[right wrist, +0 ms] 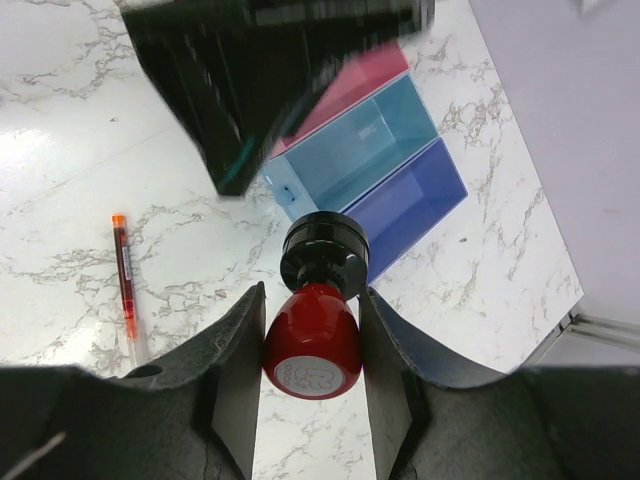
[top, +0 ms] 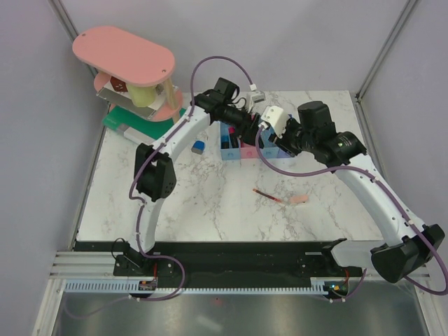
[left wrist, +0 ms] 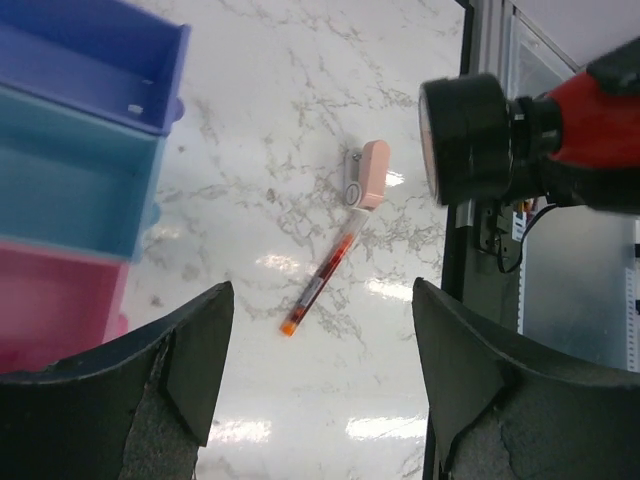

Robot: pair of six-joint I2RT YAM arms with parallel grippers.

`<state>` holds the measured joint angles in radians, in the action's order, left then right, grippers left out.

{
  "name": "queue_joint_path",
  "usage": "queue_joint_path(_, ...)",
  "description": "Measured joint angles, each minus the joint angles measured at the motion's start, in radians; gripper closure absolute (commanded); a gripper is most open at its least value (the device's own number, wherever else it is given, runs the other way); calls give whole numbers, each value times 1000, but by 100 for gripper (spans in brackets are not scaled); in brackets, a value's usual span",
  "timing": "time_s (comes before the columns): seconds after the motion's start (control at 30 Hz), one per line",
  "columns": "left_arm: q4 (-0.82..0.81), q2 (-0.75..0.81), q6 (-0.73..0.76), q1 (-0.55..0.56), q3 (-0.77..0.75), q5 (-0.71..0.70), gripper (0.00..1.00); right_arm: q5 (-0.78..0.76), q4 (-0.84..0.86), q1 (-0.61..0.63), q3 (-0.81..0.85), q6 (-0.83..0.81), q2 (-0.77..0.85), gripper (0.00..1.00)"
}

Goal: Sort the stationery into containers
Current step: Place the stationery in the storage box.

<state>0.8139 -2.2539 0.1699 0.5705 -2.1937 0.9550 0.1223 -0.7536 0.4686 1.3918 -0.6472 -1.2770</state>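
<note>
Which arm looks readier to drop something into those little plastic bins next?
Right: the right gripper clamps the round red-and-black knob close by the purple-blue plastic bin. The left gripper is open and empty.

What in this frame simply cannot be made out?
- Top view: the arms cover part of the bins, hiding some of their contents.
- Right wrist: print on the end of the red-and-black knob is too small to read.
- Left wrist: bins cut off at the left edge.
</note>
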Motion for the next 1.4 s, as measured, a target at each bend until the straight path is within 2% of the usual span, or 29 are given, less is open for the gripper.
queue_joint_path(0.23, -6, 208, 10, -204, 204, -14, 21, -15, 35, -28, -10, 1, -32, 100)
queue_joint_path(0.37, -5, 347, 34, -282, 309, -21, 21, -5, 41, -85, 36, 1, -140, 100)
queue_joint_path(0.67, 39, 595, 120, -252, 477, -27, 21, 63, -11, -266, 391, -18, -547, 100)
queue_joint_path(0.9, 125, 677, 187, -255, 566, -59, 21, 122, -55, -281, 592, -35, -757, 100)
queue_joint_path(1.13, 190, 764, 229, -255, 637, -101, 20, 145, -66, -279, 650, -33, -873, 100)
queue_joint_path(1.4, 211, 819, 252, -257, 647, -127, 20, 139, -17, -303, 605, -30, -879, 100)
